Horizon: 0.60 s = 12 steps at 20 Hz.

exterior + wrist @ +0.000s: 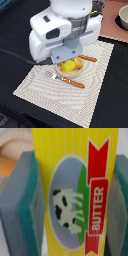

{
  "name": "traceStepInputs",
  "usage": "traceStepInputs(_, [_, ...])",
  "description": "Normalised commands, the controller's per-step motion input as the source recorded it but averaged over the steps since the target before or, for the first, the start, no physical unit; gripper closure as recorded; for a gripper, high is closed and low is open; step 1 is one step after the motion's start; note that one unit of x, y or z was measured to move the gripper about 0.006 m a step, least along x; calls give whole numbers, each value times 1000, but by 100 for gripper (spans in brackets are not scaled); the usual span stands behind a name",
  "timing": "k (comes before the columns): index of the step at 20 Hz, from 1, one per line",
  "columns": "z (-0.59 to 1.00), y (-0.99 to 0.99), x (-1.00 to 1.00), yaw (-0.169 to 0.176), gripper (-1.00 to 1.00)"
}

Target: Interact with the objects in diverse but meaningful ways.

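Your end effector pinches the butter packet betw. both pads, over the plate on the placemat. Nearby: cheese wedge, fork, knife. Arm hides most of plate; bowl cut off at picture edge.

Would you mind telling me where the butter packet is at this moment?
The butter packet sits between the claw's two pads in the wrist view; in the exterior view it is over the plate at the placemat's middle, beside the fork.
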Motion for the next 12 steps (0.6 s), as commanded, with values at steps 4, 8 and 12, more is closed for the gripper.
traceStepInputs(4, [-414, -859, 15, 0, 100])
traceStepInputs(8, [-456, -516, 41, 0, 100])
traceStepInputs(12, [-411, -174, 154, 0, 100])
